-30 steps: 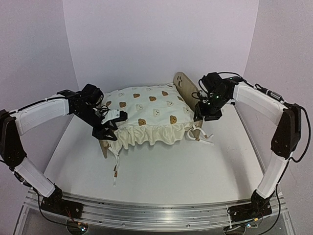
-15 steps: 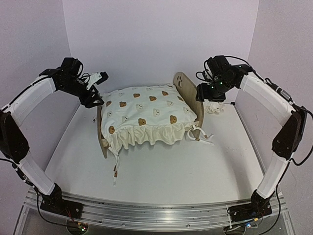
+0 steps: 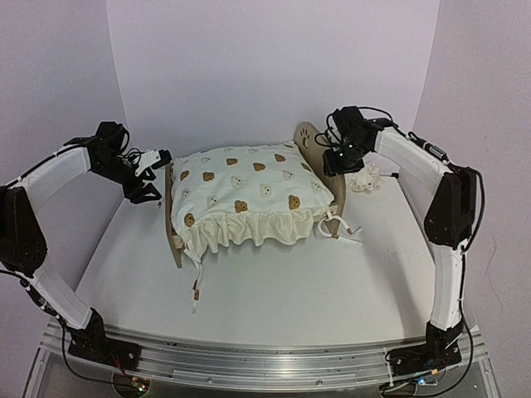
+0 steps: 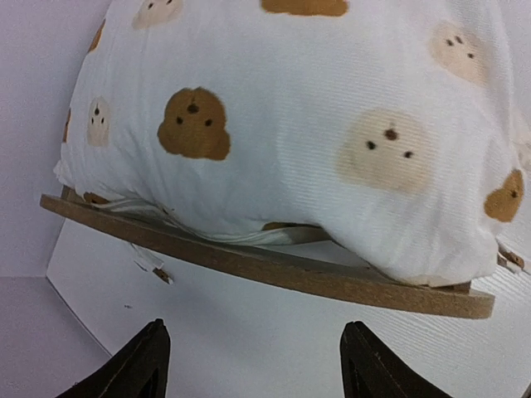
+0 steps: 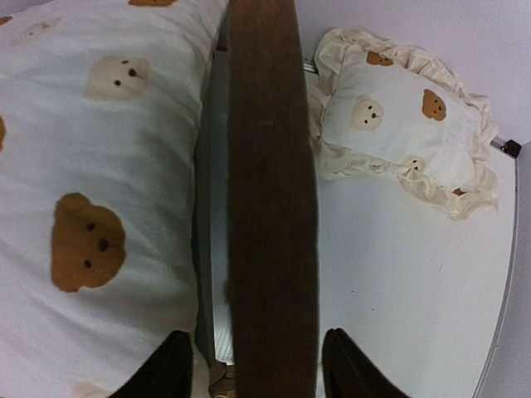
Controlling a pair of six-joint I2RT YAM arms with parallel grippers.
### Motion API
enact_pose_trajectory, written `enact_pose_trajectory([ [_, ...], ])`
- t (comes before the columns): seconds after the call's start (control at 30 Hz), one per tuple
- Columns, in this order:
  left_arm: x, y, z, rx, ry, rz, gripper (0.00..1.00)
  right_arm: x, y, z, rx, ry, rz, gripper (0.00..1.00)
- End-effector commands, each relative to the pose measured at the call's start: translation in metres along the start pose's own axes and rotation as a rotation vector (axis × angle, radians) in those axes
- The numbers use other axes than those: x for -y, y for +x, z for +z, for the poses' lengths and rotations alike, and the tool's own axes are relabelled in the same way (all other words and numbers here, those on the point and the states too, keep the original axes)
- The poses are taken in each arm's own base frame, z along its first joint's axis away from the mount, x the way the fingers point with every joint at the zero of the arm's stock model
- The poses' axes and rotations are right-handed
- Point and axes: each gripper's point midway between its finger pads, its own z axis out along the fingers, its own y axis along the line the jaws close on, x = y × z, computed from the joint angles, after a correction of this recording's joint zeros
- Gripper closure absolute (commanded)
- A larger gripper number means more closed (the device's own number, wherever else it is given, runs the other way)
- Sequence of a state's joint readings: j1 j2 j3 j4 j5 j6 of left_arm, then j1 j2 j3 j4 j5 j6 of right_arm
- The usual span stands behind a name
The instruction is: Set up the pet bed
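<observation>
The left claw (image 4: 249, 365) is being held wide, nothing between its fingers, just beside the foot end of the pet bed (image 3: 172, 228) standing mid-table, probably ready to square the cushion (image 3: 249, 195) lying in it. The right claw (image 5: 257, 358) is being held apart astride the headboard (image 5: 272, 166); contact cannot be told. The pillow (image 5: 402, 124) is lying on the table (image 3: 274, 290) behind the headboard, not yet placed.

Pet bed (image 3: 176, 242) base hidden under cushion (image 3: 249, 192), headboard (image 3: 309, 138) mostly behind it, pillow (image 3: 365, 179) partly behind right arm (image 3: 415, 157) nr table's (image 3: 274, 290) far-right corner, left gripper (image 4: 253, 365) & right gripper (image 5: 253, 369) fingers cut off at btm.
</observation>
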State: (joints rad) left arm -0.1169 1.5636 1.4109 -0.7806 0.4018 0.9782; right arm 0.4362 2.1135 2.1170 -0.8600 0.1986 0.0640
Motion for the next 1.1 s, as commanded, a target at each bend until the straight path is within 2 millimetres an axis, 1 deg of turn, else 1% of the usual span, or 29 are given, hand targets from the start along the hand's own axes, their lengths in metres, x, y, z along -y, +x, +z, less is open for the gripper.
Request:
enact_pose_trajectory([
  [0.0,0.035,-0.027,-0.034,0.154,0.084,0.211,0.28,-0.008,-0.008,-0.007,0.036,-0.065,-0.125,0.77],
  [0.03,0.044,-0.025,-0.037,0.162,0.107,0.231,0.27,-0.01,-0.003,-0.008,0.025,-0.08,-0.142,0.83],
  [0.1,0.062,-0.02,-0.041,0.175,0.145,0.321,0.26,-0.016,0.015,-0.009,-0.004,-0.129,-0.202,0.92],
  [0.13,0.072,-0.015,-0.043,0.174,0.166,0.371,0.26,-0.018,0.021,-0.013,-0.006,-0.152,-0.233,0.96],
  [0.17,0.081,-0.01,-0.044,0.171,0.183,0.41,0.25,-0.021,0.034,-0.013,-0.028,-0.18,-0.275,0.98],
  [0.2,0.088,-0.004,-0.045,0.165,0.197,0.462,0.25,-0.021,0.042,-0.02,-0.031,-0.203,-0.31,1.0],
  [0.23,0.094,0.0,-0.046,0.16,0.206,0.503,0.24,-0.025,0.054,-0.021,-0.051,-0.246,-0.334,1.0],
  [0.33,0.11,0.017,-0.046,0.141,0.231,0.628,0.23,-0.032,0.085,-0.039,-0.068,-0.394,-0.386,1.0],
  [0.37,0.114,0.019,-0.046,0.143,0.233,0.655,0.23,-0.031,0.09,-0.047,-0.06,-0.426,-0.396,1.0],
  [0.4,0.119,0.022,-0.046,0.146,0.244,0.685,0.22,-0.034,0.099,-0.051,-0.06,-0.47,-0.419,1.0],
  [0.47,0.128,0.023,-0.048,0.168,0.27,0.716,0.21,-0.033,0.106,-0.062,-0.041,-0.509,-0.461,1.0],
  [0.57,0.145,0.02,-0.049,0.197,0.329,0.705,0.19,-0.03,0.104,-0.066,-0.012,-0.519,-0.503,0.98],
  [0.63,0.162,0.022,-0.048,0.191,0.392,0.689,0.2,-0.029,0.092,-0.062,0.009,-0.512,-0.52,0.96],
  [0.7,0.182,0.024,-0.05,0.184,0.46,0.674,0.2,-0.028,0.08,-0.047,0.004,-0.506,-0.511,0.95],
  [0.8,0.209,0.03,-0.056,0.174,0.538,0.657,0.2,-0.03,0.042,-0.021,0.04,-0.485,-0.48,0.91],
  [0.87,0.223,0.035,-0.059,0.164,0.571,0.642,0.21,-0.031,0.005,-0.012,0.104,-0.467,-0.433,0.88],
  [0.93,0.228,0.041,-0.057,0.143,0.568,0.635,0.23,-0.034,-0.027,0.006,0.166,-0.458,-0.374,0.83],
  [0.97,0.225,0.042,-0.052,0.136,0.536,0.638,0.24,-0.038,-0.046,0.011,0.218,-0.46,-0.34,0.8],
  [1.0,0.223,0.044,-0.048,0.127,0.515,0.62,0.24,-0.042,-0.061,0.01,0.261,-0.47,-0.303,0.76],
  [1.07,0.213,0.04,-0.039,0.128,0.446,0.617,0.27,-0.055,-0.083,0.014,0.346,-0.499,-0.264,0.66],
])
